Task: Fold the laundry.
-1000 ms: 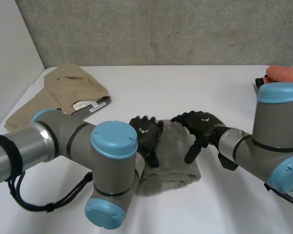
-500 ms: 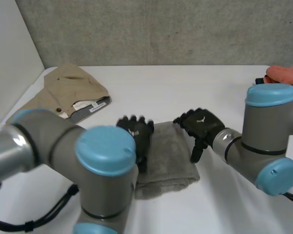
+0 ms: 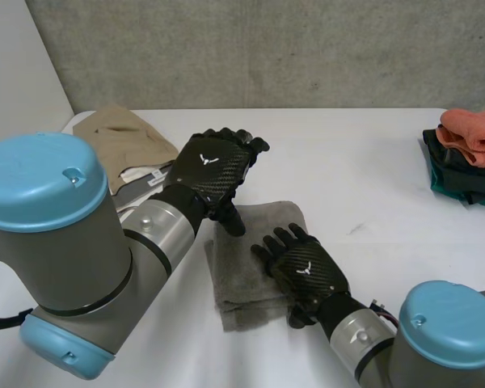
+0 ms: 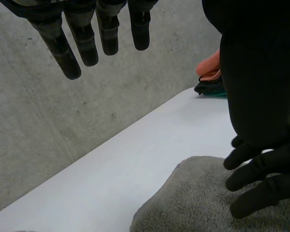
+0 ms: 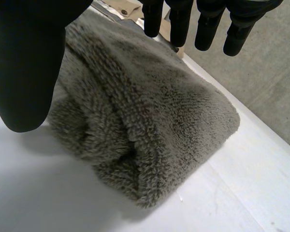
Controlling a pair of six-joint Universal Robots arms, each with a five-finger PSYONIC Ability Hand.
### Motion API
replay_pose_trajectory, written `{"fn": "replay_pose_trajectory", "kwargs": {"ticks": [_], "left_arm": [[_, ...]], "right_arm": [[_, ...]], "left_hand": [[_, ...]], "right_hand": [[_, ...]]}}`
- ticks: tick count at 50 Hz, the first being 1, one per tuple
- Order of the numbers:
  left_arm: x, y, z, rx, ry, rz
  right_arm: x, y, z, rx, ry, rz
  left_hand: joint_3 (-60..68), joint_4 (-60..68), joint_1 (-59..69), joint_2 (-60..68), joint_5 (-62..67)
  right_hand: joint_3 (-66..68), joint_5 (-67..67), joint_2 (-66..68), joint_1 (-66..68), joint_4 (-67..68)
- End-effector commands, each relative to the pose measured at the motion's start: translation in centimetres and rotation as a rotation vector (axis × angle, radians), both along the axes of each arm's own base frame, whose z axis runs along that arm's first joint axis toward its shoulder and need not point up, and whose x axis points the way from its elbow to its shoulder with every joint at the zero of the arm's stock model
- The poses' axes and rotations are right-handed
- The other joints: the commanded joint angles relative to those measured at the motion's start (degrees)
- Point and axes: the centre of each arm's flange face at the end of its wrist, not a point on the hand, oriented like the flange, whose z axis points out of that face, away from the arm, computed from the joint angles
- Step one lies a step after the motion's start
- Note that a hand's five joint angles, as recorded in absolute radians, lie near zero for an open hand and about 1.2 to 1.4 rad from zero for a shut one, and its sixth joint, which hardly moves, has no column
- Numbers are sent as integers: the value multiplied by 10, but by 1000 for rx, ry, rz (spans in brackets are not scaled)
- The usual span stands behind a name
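A white table [image 3: 372, 162] runs back to a grey concrete wall [image 3: 267, 48], and it carries three lots of laundry: one tan garment [image 3: 117, 137] at the upper left, one grey towel [image 3: 238, 279] folded in the middle, and one pile [image 3: 469, 153] at the right edge, an orange cloth lying on a dark green one. Two arms reach in, each with one black hand. The left hand [image 3: 214, 166] hangs in the air above the towel's far left corner; in the left wrist view its fingers [image 4: 87, 38] are straight and spread, holding nothing. The right hand [image 3: 303, 271] comes in from the lower right and hovers just over the near right part of the towel, fingers stretched out and apart, neither pressing the cloth nor gripping it. Half a second ago the left hand lay on the towel's left edge and has since lifted clear. The right hand then stood at the towel's right edge with fingers bent downward and has since come round over the towel. The towel lies folded much where it was.
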Motion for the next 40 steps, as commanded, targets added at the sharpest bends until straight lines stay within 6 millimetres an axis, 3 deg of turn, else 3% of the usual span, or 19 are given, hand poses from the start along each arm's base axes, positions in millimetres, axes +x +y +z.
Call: {"fn": "replay_pose_trajectory", "kwargs": {"ticks": [1, 6, 18, 23, 34, 38, 40], "left_arm": [[-1, -1, -4, 7, -7, 5], [0, 0, -5, 11, -10, 5], [0, 1, -9, 1, -2, 2], [0, 2, -10, 1, -2, 0], [0, 3, -9, 0, -1, -1], [0, 3, -9, 0, -1, -1], [0, 3, -9, 0, -1, -1]], "right_arm": [[11, -19, -11, -40, -8, 7], [15, -26, -19, -61, 14, 11], [25, -41, -18, -97, 5, 14], [30, -48, -18, -110, -6, 13], [38, -59, -19, -119, -13, 12], [40, -64, -20, -127, -16, 8], [42, -66, -18, -138, -24, 10]], "left_hand": [[4, 4, 11, 6, 8], [4, 4, 11, 6, 8], [4, 4, 11, 6, 8], [4, 4, 11, 6, 8], [4, 4, 11, 6, 8], [4, 4, 11, 6, 8], [4, 4, 11, 6, 8]], "right_hand": [[48, 43, 47, 43, 48], [89, 84, 88, 84, 89], [144, 140, 143, 139, 144], [228, 224, 227, 223, 228], [181, 177, 180, 176, 181], [257, 252, 255, 252, 257], [473, 468, 472, 468, 473]]}}
